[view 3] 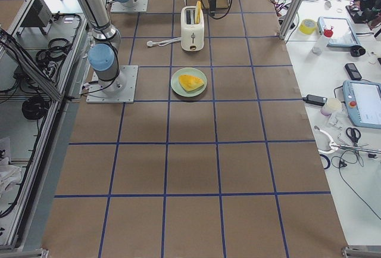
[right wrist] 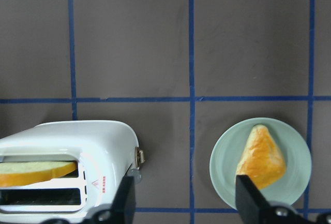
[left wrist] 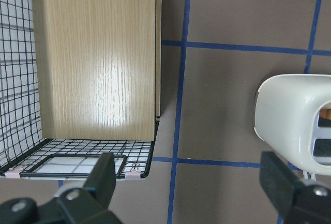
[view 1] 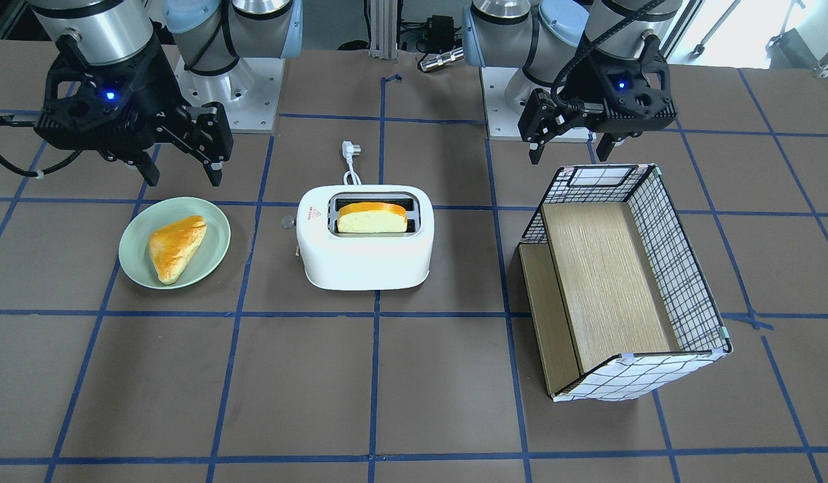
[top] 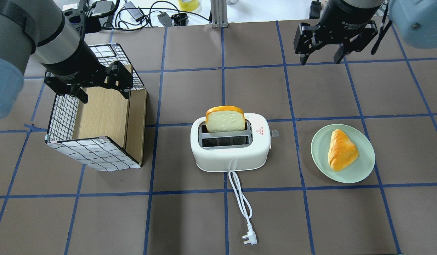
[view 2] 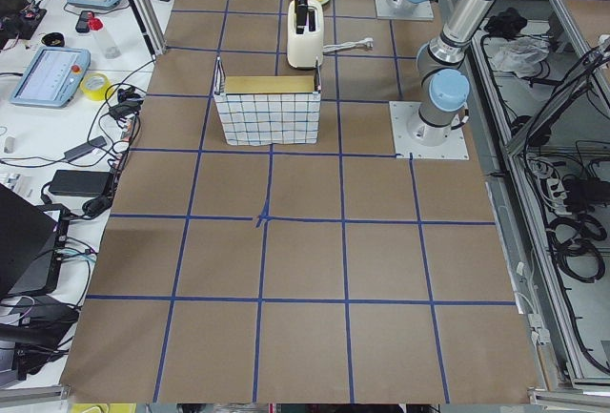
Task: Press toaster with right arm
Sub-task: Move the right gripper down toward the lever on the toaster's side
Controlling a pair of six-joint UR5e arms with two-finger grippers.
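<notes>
The white toaster (top: 232, 159) stands mid-table with a bread slice (top: 225, 122) upright in its far slot. It also shows in the front view (view 1: 367, 258) and the right wrist view (right wrist: 67, 146). Its side lever (top: 274, 133) faces the plate side. My right gripper (top: 320, 60) is open and empty, raised above the table to the right of the toaster and apart from it; it also shows in the front view (view 1: 184, 176). My left gripper (top: 105, 95) is open and empty above the checkered box.
A green plate (top: 363, 166) with a triangular pastry (top: 341, 150) lies right of the toaster. The checkered wire-and-wood box (top: 91, 152) stands to the left. The white cord and plug (top: 249, 239) trail from the toaster toward the near edge.
</notes>
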